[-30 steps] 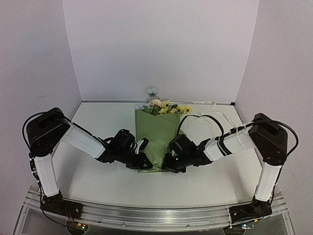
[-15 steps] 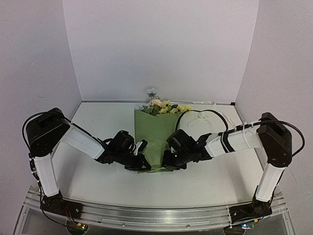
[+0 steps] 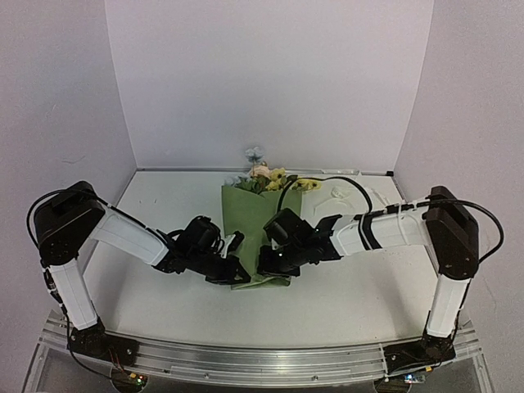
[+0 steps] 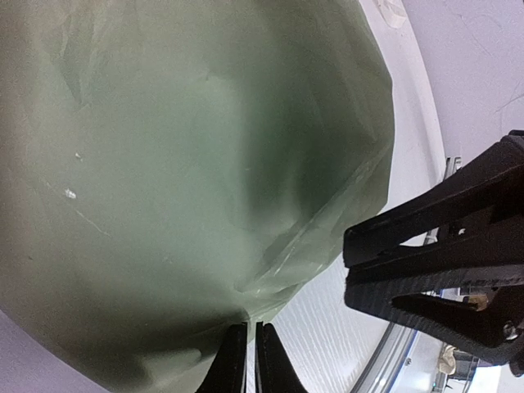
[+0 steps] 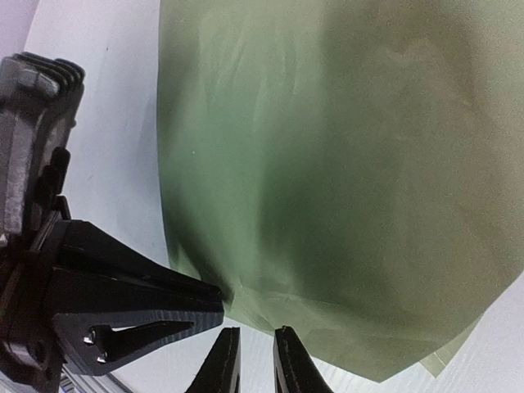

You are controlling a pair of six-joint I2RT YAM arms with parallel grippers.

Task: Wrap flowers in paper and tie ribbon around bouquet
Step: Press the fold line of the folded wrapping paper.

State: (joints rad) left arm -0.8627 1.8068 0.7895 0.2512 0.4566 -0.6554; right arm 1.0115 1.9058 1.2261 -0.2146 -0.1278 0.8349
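Note:
The bouquet lies in mid-table: olive-green paper (image 3: 252,221) wrapped round the flowers (image 3: 274,178), whose yellow and pink blooms stick out at the far end. My left gripper (image 3: 238,277) (image 4: 246,344) is at the paper's near left corner, nearly shut at the paper's edge (image 4: 246,315). My right gripper (image 3: 264,268) (image 5: 257,344) hovers at the near edge beside it, slightly open, with bare table showing between its fingertips; one fingertip (image 5: 284,334) touches the paper (image 5: 344,164). A pale ribbon (image 3: 344,195) lies faintly visible at the back right.
The right arm's black cable (image 3: 321,181) loops over the bouquet's right side and the table to its right. White walls close the table at the back and both sides. The metal rail (image 3: 262,360) runs along the near edge.
The right arm has swung left, bringing its gripper over the bouquet's near end, close to the left gripper. The paper's near end has shifted slightly left. The right jaws have opened a little.

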